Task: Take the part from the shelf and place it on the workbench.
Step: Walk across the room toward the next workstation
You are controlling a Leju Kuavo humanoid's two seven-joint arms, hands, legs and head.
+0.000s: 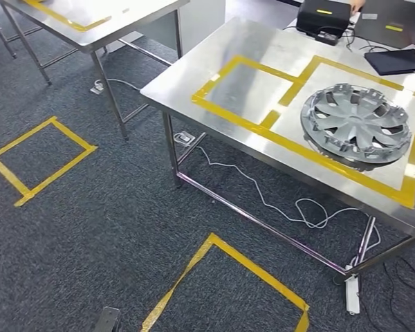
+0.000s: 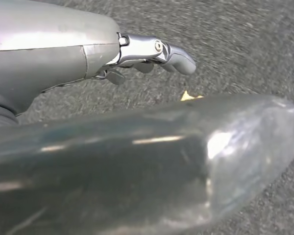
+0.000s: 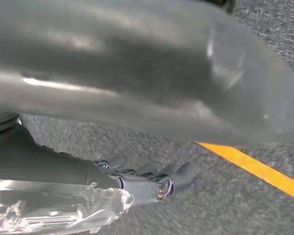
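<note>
The part, a silver wheel cover (image 1: 357, 123), lies flat on the steel workbench (image 1: 236, 48), inside the right-hand yellow-taped box. My left hand (image 2: 149, 54) hangs over grey carpet with its fingers stretched out and nothing in them. My right hand (image 3: 153, 181) hangs the same way, fingers straight and apart, holding nothing, near a yellow tape line (image 3: 256, 166) on the floor. Both hands are away from the wheel cover.
A black box (image 1: 323, 17) and a dark tablet (image 1: 395, 61) sit at the bench's far side. A second steel table (image 1: 106, 21) stands at the back left. Yellow tape squares (image 1: 41, 159) (image 1: 232, 283) mark the carpet. A white cable and power strip (image 1: 351, 290) lie under the bench.
</note>
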